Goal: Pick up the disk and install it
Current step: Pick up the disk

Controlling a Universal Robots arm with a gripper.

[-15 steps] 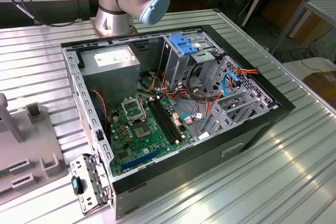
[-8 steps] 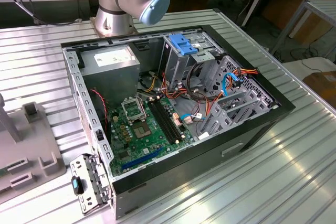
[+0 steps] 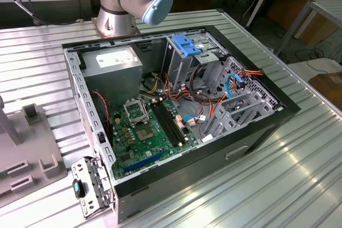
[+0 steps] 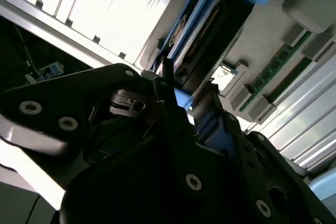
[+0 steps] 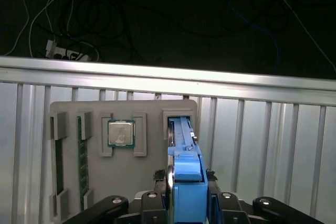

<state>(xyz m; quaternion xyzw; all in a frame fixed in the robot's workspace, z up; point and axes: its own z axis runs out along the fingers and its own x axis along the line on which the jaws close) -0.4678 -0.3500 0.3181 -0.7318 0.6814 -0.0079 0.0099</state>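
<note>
The disk (image 5: 181, 135) stands on edge in a slot of the grey fixture tray (image 5: 147, 111), its bright blue carrier rail facing up. My gripper (image 5: 186, 179) sits over the near end of the disk, one dark finger (image 5: 158, 176) on each side of the blue rail, pressed against it. In the second wrist view the blue rail of the disk (image 4: 182, 99) shows between the black fingers of the gripper (image 4: 191, 106). The open computer case (image 3: 278, 113) lies on the table in the exterior view, with the fixture tray (image 3: 32, 148) at that view's left.
On the tray beside the disk lie a processor chip (image 5: 121, 132) and memory sticks (image 5: 81, 156). Inside the case are a green mainboard (image 3: 152, 124), loose cables and a metal drive cage with a light-blue latch (image 3: 187, 44). The table's edge rail (image 5: 157, 74) runs just beyond the tray.
</note>
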